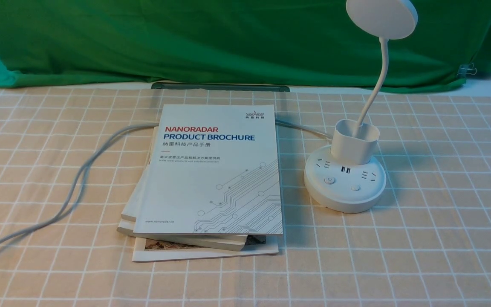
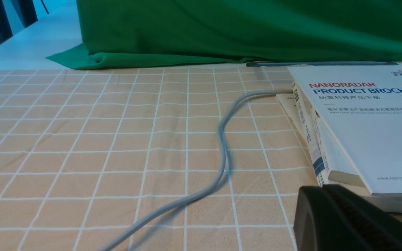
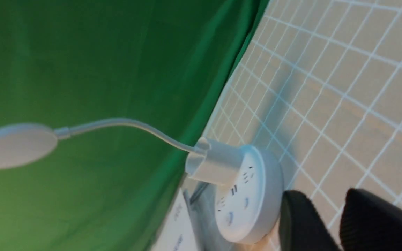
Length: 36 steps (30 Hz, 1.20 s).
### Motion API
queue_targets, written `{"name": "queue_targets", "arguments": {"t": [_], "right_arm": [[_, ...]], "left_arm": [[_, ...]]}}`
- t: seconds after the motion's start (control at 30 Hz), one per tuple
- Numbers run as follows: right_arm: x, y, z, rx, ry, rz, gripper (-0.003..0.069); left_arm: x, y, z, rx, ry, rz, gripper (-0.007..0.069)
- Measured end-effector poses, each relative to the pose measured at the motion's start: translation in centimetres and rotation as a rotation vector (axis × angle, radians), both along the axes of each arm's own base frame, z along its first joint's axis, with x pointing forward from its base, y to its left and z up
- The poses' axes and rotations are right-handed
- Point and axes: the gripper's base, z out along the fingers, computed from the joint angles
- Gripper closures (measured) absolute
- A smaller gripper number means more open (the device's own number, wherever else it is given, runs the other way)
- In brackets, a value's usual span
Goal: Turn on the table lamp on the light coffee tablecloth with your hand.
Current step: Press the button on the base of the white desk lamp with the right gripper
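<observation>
Two buttons on the lamp base, neither touched: approach step, right side.
Position: the table lamp stands upright on the light coffee tablecloth, right of a stack of brochures; its disc head shows no glow, so judged off. Only its own wrist view shows the right gripper: fingers apart, a strip of cloth visible between them, holding nothing, well away from the base rim. Near the brochures and grey cable sits the left gripper; one dark mass shows, the fingers together. Next move, as I read it: set one fingertip over a button and press straight down; which button serves the lamp cannot be told.
</observation>
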Motion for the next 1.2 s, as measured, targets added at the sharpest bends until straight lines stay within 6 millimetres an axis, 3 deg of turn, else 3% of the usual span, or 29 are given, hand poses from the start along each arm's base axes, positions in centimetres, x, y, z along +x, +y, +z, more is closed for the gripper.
{"name": "queue_targets", "arguments": {"t": [0.27,0.33,0.43,0.5,0.6,0.67,0.7,0.73,0.87,1.03,1.13,1.2], "right_arm": [[0.0,-0.1,0.3,-0.257,-0.041,0.027,0.0418],[0.0,0.0,1.2,-0.422,-0.095,0.049,0.0418],[-0.6,0.2,5.1,-0.652,-0.21,0.071,0.0463],[-0.8,0.3,9.0,-0.84,-0.265,0.094,0.0564],[-0.1,0.6,13.7,-1.058,-0.247,0.157,0.0627],[1.3,0.9,16.7,-1.2,-0.189,0.234,0.0631],[1.5,1.0,16.9,-1.213,-0.181,0.243,0.0631],[2.9,1.2,18.8,-1.302,-0.125,0.321,0.0631],[7.4,2.0,21.5,-1.411,0.021,0.53,0.0631],[12.7,4.0,21.2,-1.417,0.172,0.807,0.0631],[15.9,6.1,19.6,-1.424,0.274,1.0,0.0631],[16.9,7.0,18.9,-1.424,0.306,1.062,0.0631]], "left_arm": [[0.0,0.0,0.0,0.0,0.0,0.0,0.0603],[0.0,0.0,0.0,0.0,0.0,0.0,0.0603],[0.0,0.0,0.0,0.0,0.0,0.0,0.0603],[0.0,0.0,0.0,0.0,0.0,0.0,0.0603],[0.0,0.0,0.0,0.001,0.0,0.0,0.0603],[0.0,0.0,0.0,0.001,0.0,0.0,0.0603],[0.0,0.0,0.0,0.001,0.0,0.0,0.0603],[0.0,0.0,0.0,0.001,0.0,0.0,0.0603],[0.0,0.0,0.0,0.001,0.0,0.0,0.0603],[0.0,0.0,0.0,0.001,0.0,0.0,0.0603],[0.0,0.0,0.0,0.001,0.0,0.0,0.0603],[0.0,0.0,0.0,0.001,0.0,0.0,0.0603]]}}
